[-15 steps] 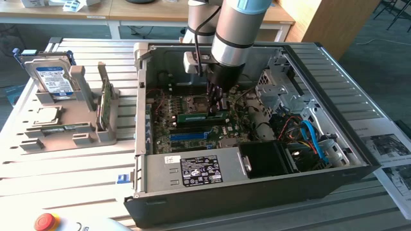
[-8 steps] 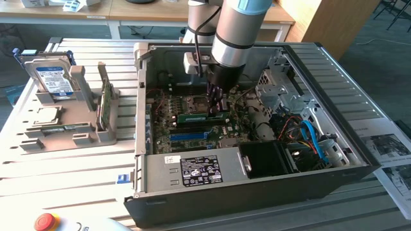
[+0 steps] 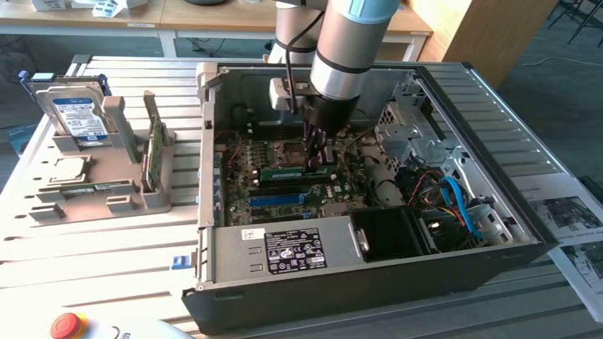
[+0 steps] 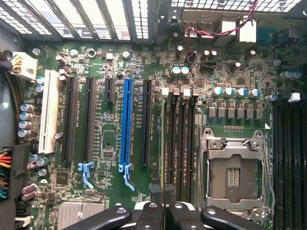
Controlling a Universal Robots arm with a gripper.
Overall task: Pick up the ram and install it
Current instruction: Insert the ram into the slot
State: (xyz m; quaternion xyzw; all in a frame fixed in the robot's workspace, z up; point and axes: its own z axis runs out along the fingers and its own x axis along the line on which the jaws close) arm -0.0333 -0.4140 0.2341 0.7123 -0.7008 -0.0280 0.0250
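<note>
Broadly, a slatted metal bench (image 3: 113,254) carries an open computer case (image 3: 527,233) lying on its side, with its green motherboard (image 3: 273,198) facing up. The robot arm (image 3: 344,42) reaches down into the case from twelve o'clock in the exterior view. A labelled power supply (image 3: 282,251) fills the case's six o'clock edge. On the bench at nine o'clock of the case sits a grey holder tray (image 3: 85,205). It bears an upright hard drive (image 3: 80,116), a square silver processor (image 3: 61,169) and a second green stick (image 3: 94,188) lying flat. The gripper (image 3: 315,162) hangs over the middle of the motherboard, its fingers (image 4: 149,215) closed on the ram (image 3: 299,171). That stick lies level along the memory slots (image 4: 180,143), at six o'clock of the empty processor socket (image 3: 287,150). Whether it is fully seated cannot be told.
</note>
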